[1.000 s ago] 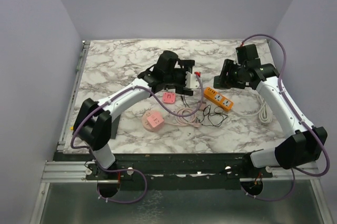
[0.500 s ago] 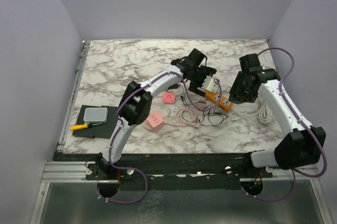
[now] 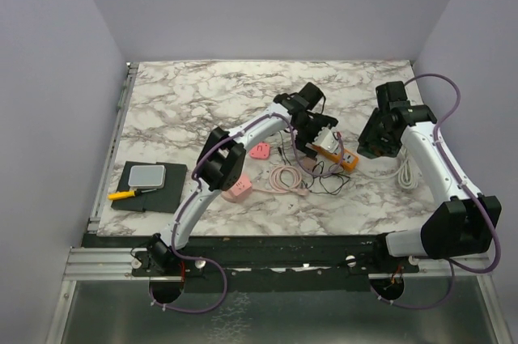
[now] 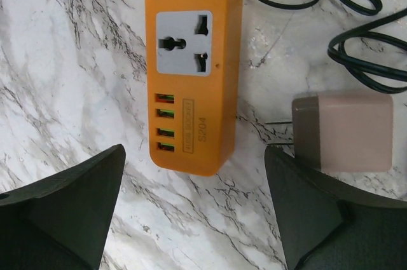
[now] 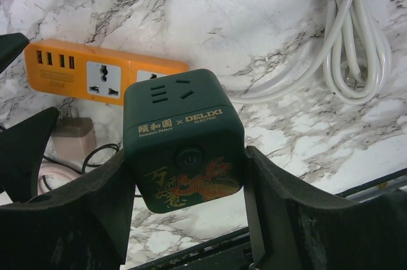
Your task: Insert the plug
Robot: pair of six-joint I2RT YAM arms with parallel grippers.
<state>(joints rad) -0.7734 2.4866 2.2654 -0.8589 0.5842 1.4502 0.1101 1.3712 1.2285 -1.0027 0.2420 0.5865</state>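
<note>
An orange power strip (image 4: 193, 60) lies on the marble with a universal socket and several USB ports facing up; it also shows in the top view (image 3: 346, 158). A pink plug block (image 4: 346, 131) lies just right of its end, prongs pointing toward it. My left gripper (image 4: 194, 149) hovers open over the strip's end, with the plug block beside its right finger (image 4: 305, 200) and nothing between the fingers. My right gripper (image 5: 184, 155) is shut on a dark green cube socket (image 5: 181, 133), held above the table right of the strip (image 5: 95, 76).
A white cable bundle (image 3: 409, 170) lies at the right. A black cord (image 3: 330, 176), a pink cable coil (image 3: 287, 176), a pink cube socket (image 3: 237, 187) and a small pink plug (image 3: 261, 150) lie left of the strip. A black pad (image 3: 147, 176) sits at the left edge.
My left arm has swung right from mid-table to hover over the orange strip's end. My right gripper, still holding the green cube, has shifted a little to the right.
</note>
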